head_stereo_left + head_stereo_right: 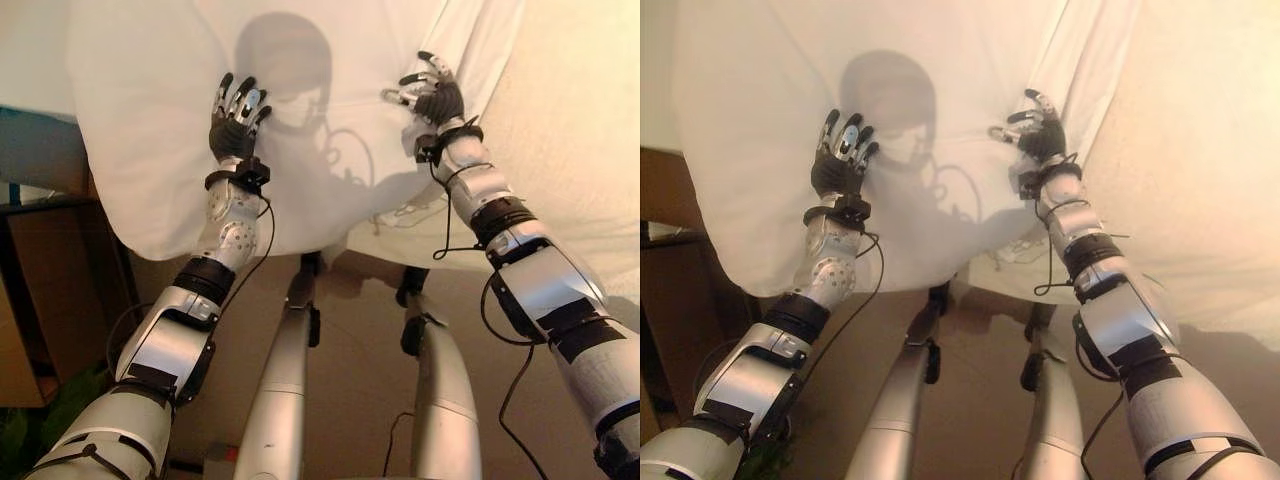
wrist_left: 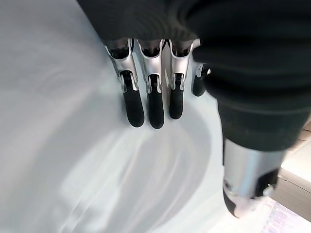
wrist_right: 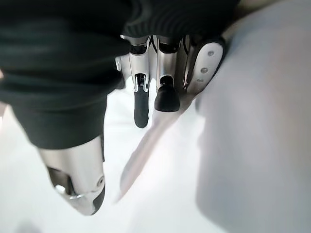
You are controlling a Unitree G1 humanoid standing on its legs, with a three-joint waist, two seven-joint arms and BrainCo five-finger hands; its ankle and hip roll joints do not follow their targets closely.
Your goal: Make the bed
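Left hand (image 1: pixel 236 118) flat, fingers straight, on white sheet (image 1: pixel 150 120); right hand (image 1: pixel 432 92) relaxed, touching fold.

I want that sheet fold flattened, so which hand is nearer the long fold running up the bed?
Right. The right hand sits beside the fold, at its near end. The left hand lies flat on the smooth sheet, well off to the fold's left.
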